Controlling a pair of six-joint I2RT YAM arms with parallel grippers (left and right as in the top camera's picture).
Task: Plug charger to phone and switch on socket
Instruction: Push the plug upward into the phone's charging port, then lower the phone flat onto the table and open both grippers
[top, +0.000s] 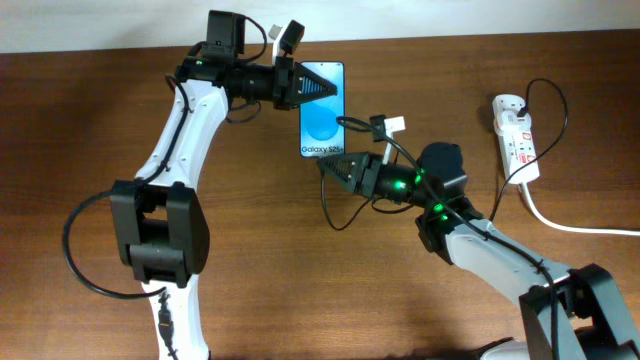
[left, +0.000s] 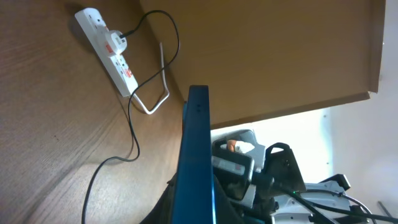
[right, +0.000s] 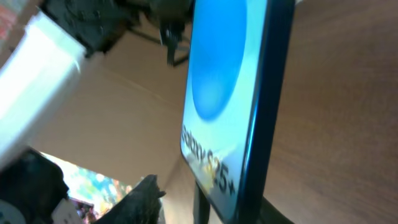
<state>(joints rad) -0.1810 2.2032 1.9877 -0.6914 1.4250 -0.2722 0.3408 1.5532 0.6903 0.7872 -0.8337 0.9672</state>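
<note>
The phone (top: 322, 112), with a lit blue screen and "Galaxy S25" text, is at the back middle of the table. My left gripper (top: 308, 88) is shut on its top end. In the left wrist view the phone (left: 196, 149) stands edge-on between the fingers. My right gripper (top: 330, 164) is at the phone's bottom edge. In the right wrist view its fingers (right: 208, 208) are apart on either side of the phone's (right: 227, 93) lower end, with the charger's dark plug tip (right: 200, 205) between them at that edge. The charger cable (top: 332, 212) loops across the table. The socket (top: 516, 135) lies at the right.
The socket's thick white cord (top: 570, 225) runs off to the right edge. The socket (left: 107, 51) and the thin black cable (left: 134, 127) also show in the left wrist view. A white wall (left: 280, 50) stands beyond the table's back edge.
</note>
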